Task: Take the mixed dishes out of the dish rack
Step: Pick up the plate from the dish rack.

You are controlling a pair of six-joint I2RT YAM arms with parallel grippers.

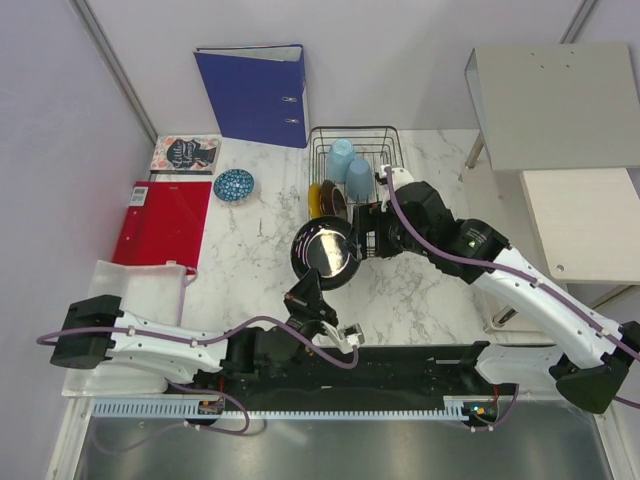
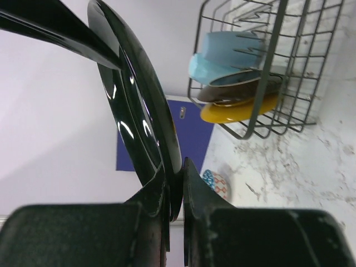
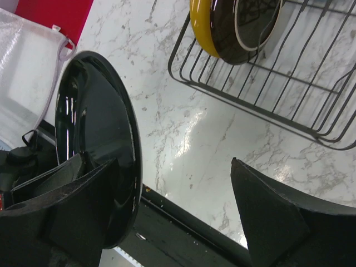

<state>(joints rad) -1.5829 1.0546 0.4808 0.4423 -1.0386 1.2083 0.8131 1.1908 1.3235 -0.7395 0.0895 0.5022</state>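
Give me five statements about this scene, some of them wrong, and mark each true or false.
1. The left hand is shut on the rim of the black plate. True.
2. The right hand grips a blue cup. False: its jaws stand open, gripping nothing.
3. The small patterned bowl sits in the dish rack. False: it sits on the table, left of the rack.
4. Two pale blue cups are in the rack. True.
5. The yellow plate lies flat on the table. False: it stands on edge in the rack.
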